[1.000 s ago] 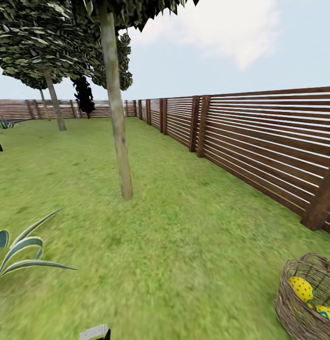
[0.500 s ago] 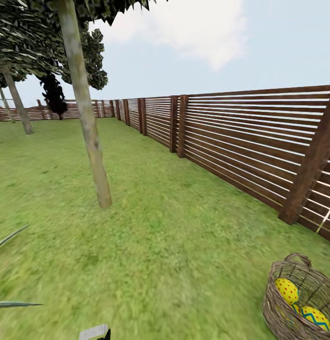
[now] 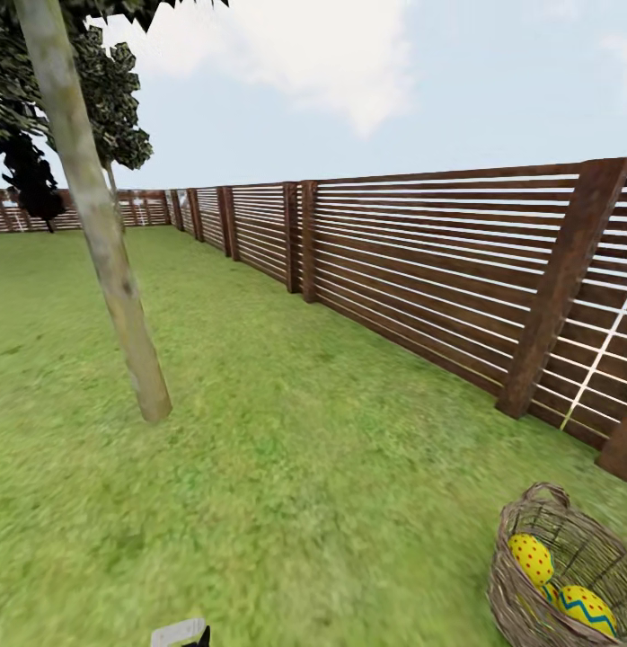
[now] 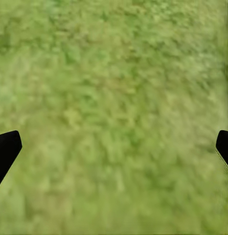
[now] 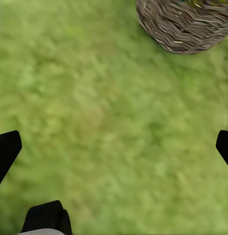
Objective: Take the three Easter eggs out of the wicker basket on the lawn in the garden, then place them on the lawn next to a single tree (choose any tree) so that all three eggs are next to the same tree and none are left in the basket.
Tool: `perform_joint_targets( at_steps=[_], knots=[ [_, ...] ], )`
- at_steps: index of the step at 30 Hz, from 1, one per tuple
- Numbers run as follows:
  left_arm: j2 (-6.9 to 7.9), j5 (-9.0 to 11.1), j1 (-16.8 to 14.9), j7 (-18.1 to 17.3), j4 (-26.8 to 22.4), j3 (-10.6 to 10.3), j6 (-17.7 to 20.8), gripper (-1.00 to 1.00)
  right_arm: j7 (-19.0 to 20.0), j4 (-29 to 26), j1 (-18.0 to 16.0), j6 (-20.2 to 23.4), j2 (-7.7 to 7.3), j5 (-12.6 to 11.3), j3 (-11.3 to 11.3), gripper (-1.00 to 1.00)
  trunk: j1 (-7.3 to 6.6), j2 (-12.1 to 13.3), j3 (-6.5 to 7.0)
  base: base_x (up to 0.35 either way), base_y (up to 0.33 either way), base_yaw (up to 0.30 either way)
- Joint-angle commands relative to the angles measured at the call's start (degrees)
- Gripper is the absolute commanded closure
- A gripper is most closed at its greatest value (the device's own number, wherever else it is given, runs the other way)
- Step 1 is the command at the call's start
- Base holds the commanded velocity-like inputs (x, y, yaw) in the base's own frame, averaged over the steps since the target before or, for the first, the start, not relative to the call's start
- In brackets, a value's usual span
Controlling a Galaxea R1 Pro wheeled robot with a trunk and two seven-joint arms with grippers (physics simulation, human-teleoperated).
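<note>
Two Easter eggs point(image 3: 556, 584) show plainly inside the wicker basket point(image 3: 520, 602), which sits on the lawn point(image 3: 295, 503) at the head view's lower right, near the brown slatted fence point(image 3: 439, 288); one egg is yellow with red dots, the other carries a blue zigzag band, and a third cannot be made out. The tree point(image 3: 107, 270) with the pale mottled trunk stands well apart from the basket, across open grass, with dark-leaved trees behind it by the far fence. In the right wrist view, the right gripper point(image 5: 114, 147) hangs over bare grass with its fingertips wide apart, the basket's woven wall point(image 5: 185, 27) lying ahead of it, not touching. The left gripper point(image 4: 114, 149) is likewise spread wide, holding nothing, above plain grass.
</note>
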Motion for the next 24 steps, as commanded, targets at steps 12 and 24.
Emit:
perform_joint_targets(
  at_steps=[12, 24],
  knots=[
    [-0.02, 0.4, 0.0, 0.0, 0.0, 0.1, -0.2, -1.00, 0.0, 0.1, -0.1, -0.2, 0.01, 0.0, -0.1, -1.00, 0.03, 0.0, -0.05, 0.312, 0.162, -0.277],
    [-0.02, 0.4, 0.0, 0.0, 0.0, 0.0, -0.2, -1.00, 0.0, 0.1, -0.1, -0.2, 0.01, 0.0, -0.1, -1.00, 0.03, 0.0, -0.05, 0.300, 0.180, -0.280]
  ],
)
